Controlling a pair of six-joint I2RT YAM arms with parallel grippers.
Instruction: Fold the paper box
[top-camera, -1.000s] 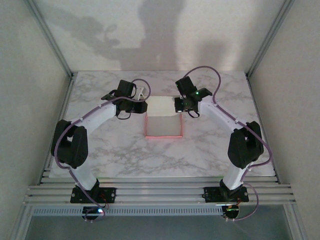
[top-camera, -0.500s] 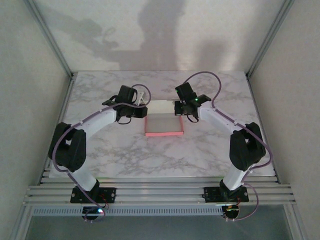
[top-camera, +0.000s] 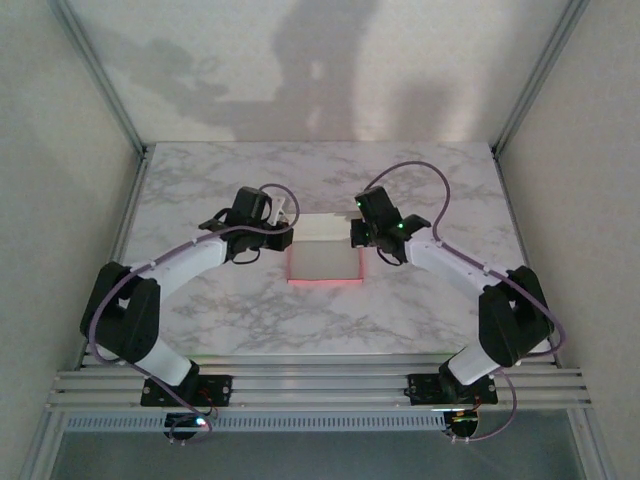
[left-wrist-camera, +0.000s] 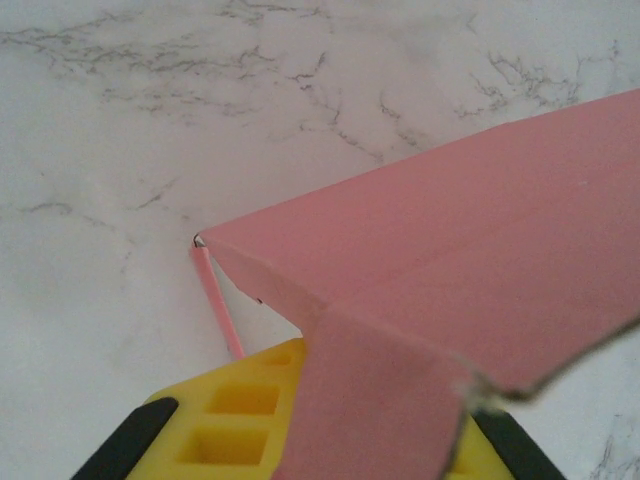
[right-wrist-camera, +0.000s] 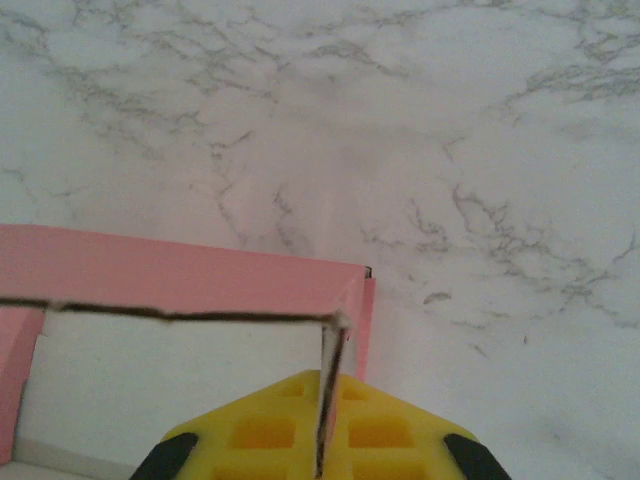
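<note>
The paper box (top-camera: 325, 258) lies near the middle of the marble table (top-camera: 200, 300), off-white inside facing up, a pink edge along its near side. It sits between the two grippers. The right gripper (top-camera: 358, 230) is at its far right corner; in the right wrist view its yellow pads (right-wrist-camera: 260, 430) are pressed together on an upright wall of the box (right-wrist-camera: 180, 280). The left gripper (top-camera: 283, 213) is at the far left corner. There a raised pink flap (left-wrist-camera: 450, 250) lies over its yellow finger (left-wrist-camera: 240, 410), and I cannot tell whether it grips.
</note>
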